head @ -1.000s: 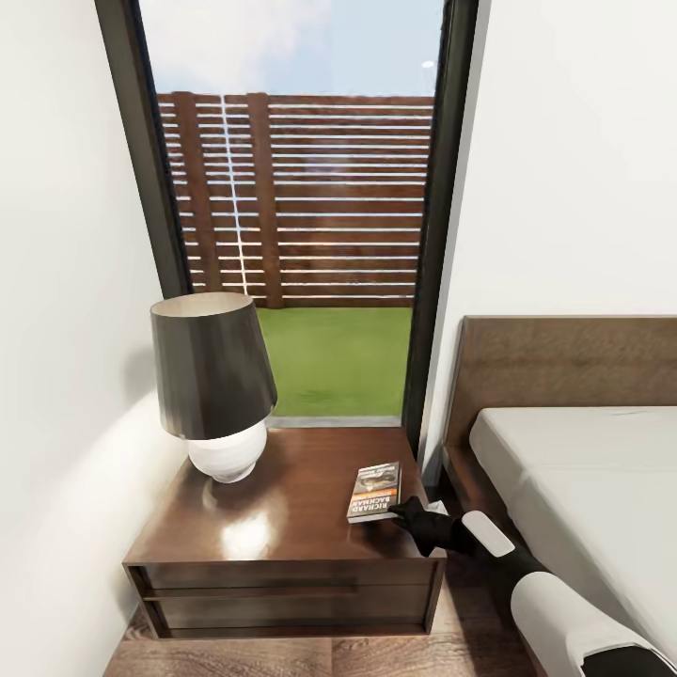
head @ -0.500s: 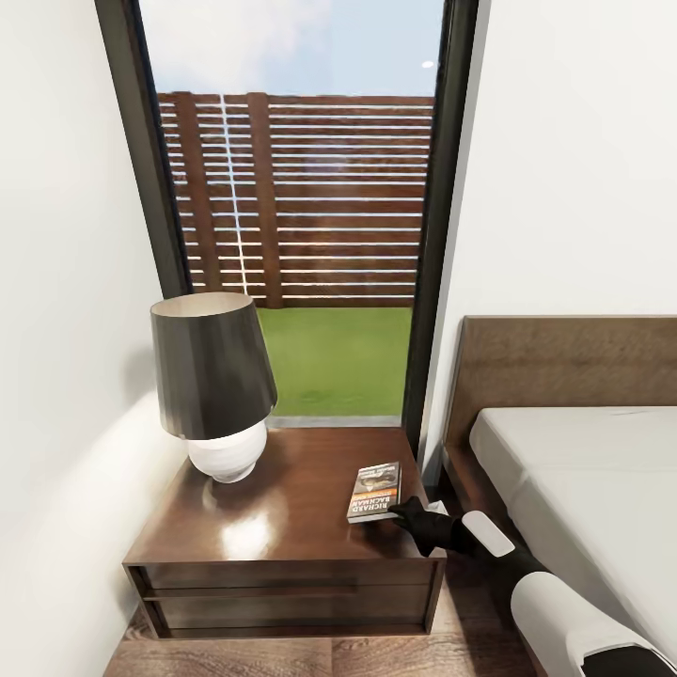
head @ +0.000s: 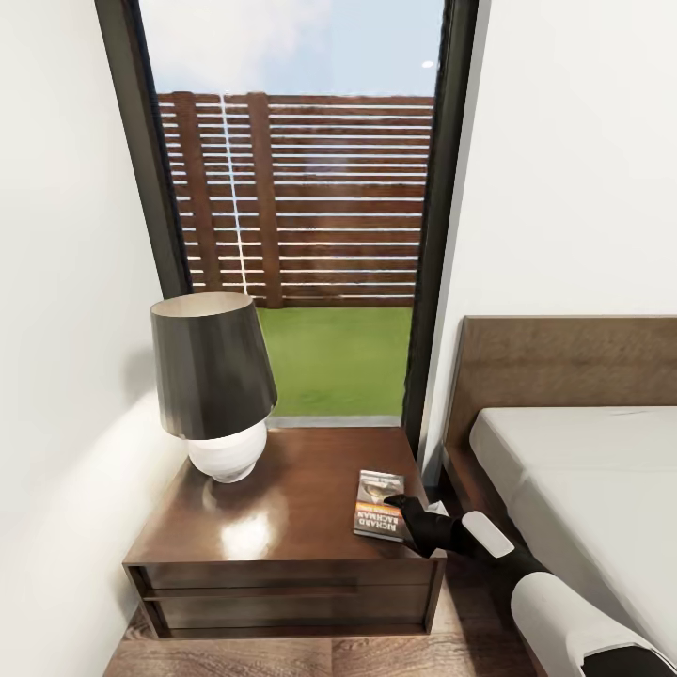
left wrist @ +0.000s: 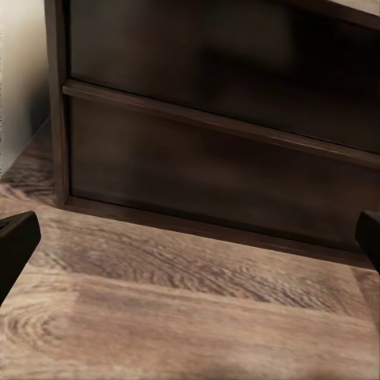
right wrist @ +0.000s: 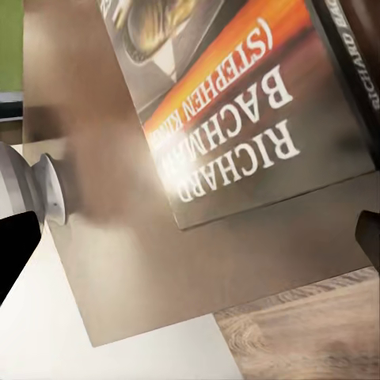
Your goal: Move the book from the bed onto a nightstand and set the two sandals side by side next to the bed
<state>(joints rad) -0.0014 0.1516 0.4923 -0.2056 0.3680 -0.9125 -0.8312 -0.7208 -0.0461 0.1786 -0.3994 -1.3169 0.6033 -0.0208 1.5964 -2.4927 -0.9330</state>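
Glossy nightstand point(head: 282, 508) bears the book point(head: 379, 505) lying flat, right hand point(head: 402, 512) spread beside it, released.

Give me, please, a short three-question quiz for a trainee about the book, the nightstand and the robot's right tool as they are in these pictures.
1. True or false: the book lies flat on the nightstand.
2. What stands on the nightstand toward the wall, away from the book?
A. a vase
B. a lamp
C. a clock
3. Fill in: the right tool is at the book's edge nearest the ____.

Key
1. True; the cover faces up in the right wrist view.
2. B; it has a dark shade and a white base.
3. bed; the tool is not gripping the book.
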